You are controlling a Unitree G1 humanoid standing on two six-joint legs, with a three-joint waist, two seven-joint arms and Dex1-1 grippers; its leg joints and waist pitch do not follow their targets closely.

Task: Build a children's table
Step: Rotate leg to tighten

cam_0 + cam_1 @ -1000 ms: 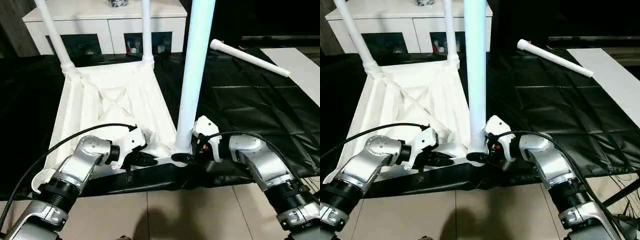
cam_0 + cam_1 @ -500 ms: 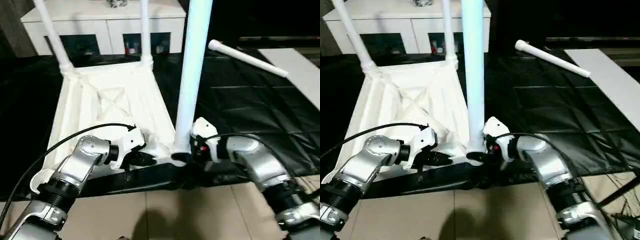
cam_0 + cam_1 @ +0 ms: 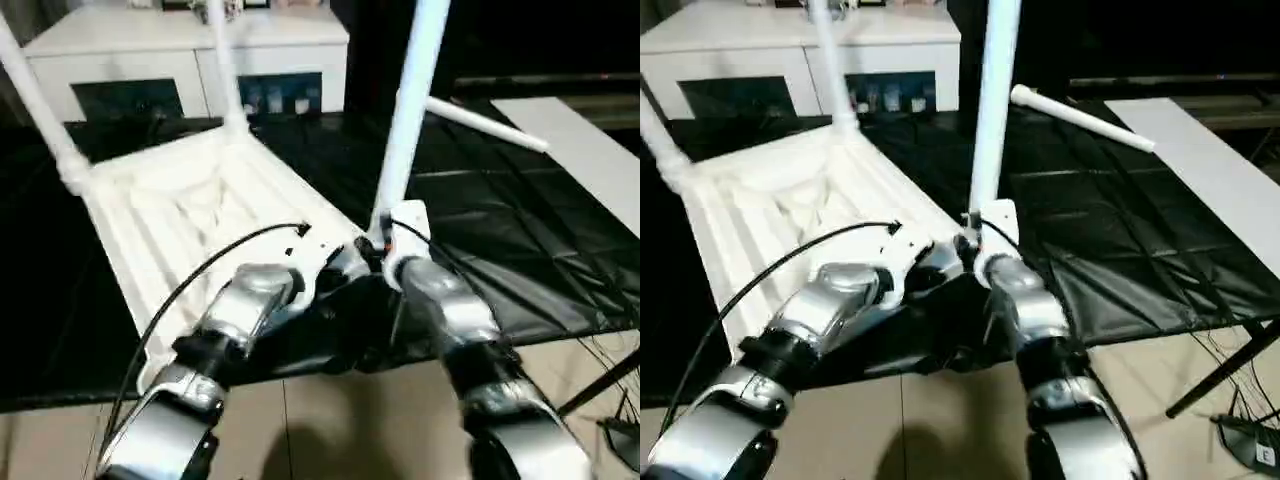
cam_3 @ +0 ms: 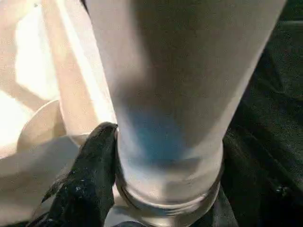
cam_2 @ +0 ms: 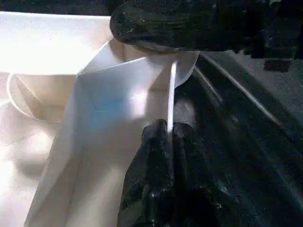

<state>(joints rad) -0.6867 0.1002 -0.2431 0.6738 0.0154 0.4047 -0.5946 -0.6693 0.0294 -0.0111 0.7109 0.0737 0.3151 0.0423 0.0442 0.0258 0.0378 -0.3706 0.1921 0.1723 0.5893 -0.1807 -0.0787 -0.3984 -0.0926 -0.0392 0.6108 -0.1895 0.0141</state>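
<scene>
The children's table lies upside down: its white tabletop (image 3: 190,200) rests on the black mat with the ribbed underside up. Two white legs (image 3: 225,70) (image 3: 40,110) stand in the far corner sockets. A third leg (image 3: 410,110) stands at the near right corner, and my right gripper (image 3: 380,245) is shut on its base, one black finger (image 4: 94,175) pressed against the collar. Right beside that corner, my left gripper (image 5: 168,130) is shut on the tabletop's thin rim (image 5: 171,90). One loose leg (image 3: 485,125) lies on the mat at the back right.
A white cabinet (image 3: 180,50) with glass doors stands behind the tabletop. A white board (image 3: 580,150) lies on the black mat (image 3: 500,230) at the right. Tiled floor (image 3: 330,430) is nearest me, with a stand leg and cables (image 3: 600,380) at the lower right.
The tabletop has turned on the mat, and its legs have moved with it. Both grippers stay at the near right corner, left on the rim and right on the leg's base.
</scene>
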